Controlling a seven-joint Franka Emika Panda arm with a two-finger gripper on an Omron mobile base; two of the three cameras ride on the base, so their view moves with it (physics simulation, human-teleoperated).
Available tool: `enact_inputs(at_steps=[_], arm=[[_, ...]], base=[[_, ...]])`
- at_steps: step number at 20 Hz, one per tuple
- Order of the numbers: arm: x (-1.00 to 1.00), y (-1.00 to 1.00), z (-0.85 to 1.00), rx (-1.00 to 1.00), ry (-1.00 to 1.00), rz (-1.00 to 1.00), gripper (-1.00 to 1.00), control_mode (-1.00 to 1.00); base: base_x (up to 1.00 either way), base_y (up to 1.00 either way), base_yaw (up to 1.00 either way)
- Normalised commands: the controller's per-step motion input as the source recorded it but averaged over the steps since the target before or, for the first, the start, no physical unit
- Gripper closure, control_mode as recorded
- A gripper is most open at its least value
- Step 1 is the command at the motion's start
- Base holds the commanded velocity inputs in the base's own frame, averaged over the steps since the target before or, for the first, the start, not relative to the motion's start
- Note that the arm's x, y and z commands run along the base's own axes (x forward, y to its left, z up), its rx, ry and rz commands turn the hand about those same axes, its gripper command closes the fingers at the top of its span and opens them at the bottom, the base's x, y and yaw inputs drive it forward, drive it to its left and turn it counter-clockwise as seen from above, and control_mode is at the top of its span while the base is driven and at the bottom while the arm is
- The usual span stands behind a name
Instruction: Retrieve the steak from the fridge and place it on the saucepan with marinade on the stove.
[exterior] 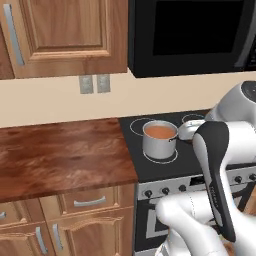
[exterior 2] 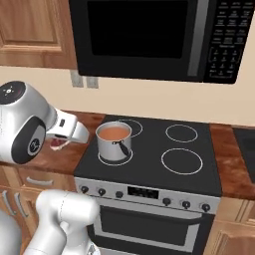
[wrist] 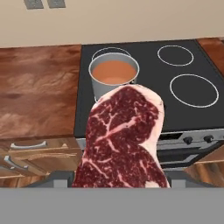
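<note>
1. Black glass stove (exterior 2: 149, 154) set between wooden counter (exterior: 60, 155) stretches, steel front with dark knobs facing near; black microwave (exterior 2: 149, 37) hung above on the far wall.
2. Saucepan (exterior 2: 114, 143) standing on the near left burner, black handle pointing near-right; orange-brown marinade (wrist: 113, 72) filling it as a round surface.
3. Steak (wrist: 122, 140) held up in the gripper (wrist: 120, 186), jaws part-open and clamped on its lower edge, finger tips visible on either side of the meat in the hand view.
4. Steak hanging near of the stove's front edge, apart from the saucepan, not yet over it.
5. Right base view: just a red sliver of meat below the white hand, left of the saucepan.
6. Left base view: two grey wall outlets (exterior: 94, 83) under the wooden cabinet (exterior: 65, 35).
</note>
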Motion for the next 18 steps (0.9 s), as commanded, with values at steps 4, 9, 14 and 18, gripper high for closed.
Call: enact_inputs(at_steps=[4, 9, 14, 18], arm=[[0.0, 0.0, 0.0, 0.0, 0.0, 0.0, 1.0, 1.0], [0.0, 0.0, 0.0, 0.0, 0.0, 0.0, 1.0, 1.0], [0.0, 0.0, 0.0, 0.0, 0.0, 0.0, 1.0, 1.0], [0.0, 0.0, 0.0, 0.0, 0.0, 0.0, 1.0, 1.0]], base=[[0.37, -0.29, 0.24], [0.35, -0.21, 0.05], [0.26, -0.21, -0.03], [0.18, -0.07, -0.09]])
